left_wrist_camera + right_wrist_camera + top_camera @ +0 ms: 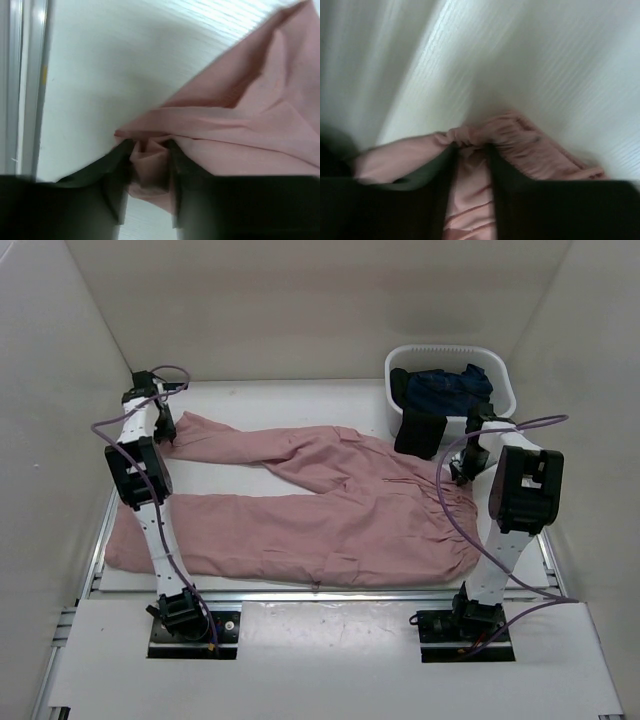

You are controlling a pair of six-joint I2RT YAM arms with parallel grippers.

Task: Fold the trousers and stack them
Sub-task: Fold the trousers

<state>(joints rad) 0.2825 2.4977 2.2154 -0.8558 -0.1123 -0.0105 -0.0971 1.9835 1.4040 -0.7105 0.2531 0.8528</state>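
The dusty-pink trousers (330,505) lie spread across the table, waist to the right, legs to the left. My left gripper (170,440) is at the end of the far leg and is shut on a bunch of that leg's fabric (150,160). My right gripper (462,472) is at the gathered waistband and is shut on a fold of it (470,175). The near leg lies flat toward the front left. Both wrist views show pink cloth pinched between dark fingers (115,175) (510,180).
A white basket (450,385) stands at the back right, holding a dark navy garment (445,390); a black garment (420,430) hangs over its front. White walls enclose the table on three sides. A metal rail (300,595) runs along the near edge.
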